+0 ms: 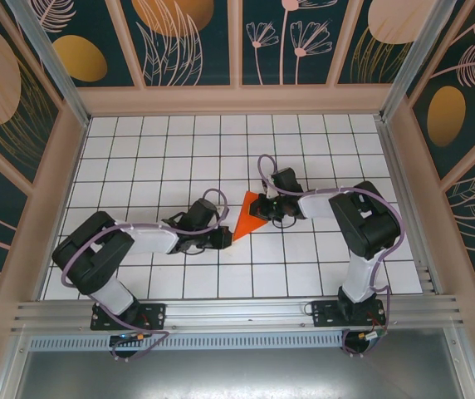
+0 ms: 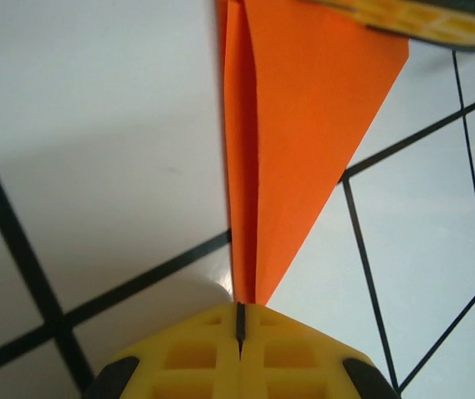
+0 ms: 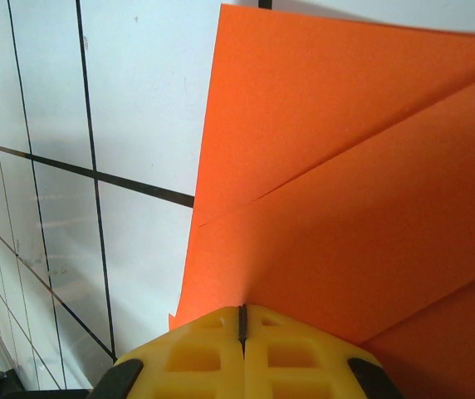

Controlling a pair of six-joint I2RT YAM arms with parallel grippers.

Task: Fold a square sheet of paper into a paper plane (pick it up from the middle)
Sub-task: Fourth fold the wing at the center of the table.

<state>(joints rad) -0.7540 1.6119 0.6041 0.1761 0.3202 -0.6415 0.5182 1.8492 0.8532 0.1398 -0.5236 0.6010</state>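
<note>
No readable text anywhere, no lettering or label on the folded orange-red paper (image 1: 250, 218), no numbers on the white gridded table (image 1: 163, 150), patterned walls (image 1: 179, 41) (leaves, flowers and ovals, purely decorative) without words, brands or signs

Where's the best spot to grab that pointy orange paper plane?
On the paper plane, pinch the wide back end, coming in low from the right, as the right hand does. That end is broad and layered; the nose, pinched by the left hand, is thin and probably bends easily.
</note>
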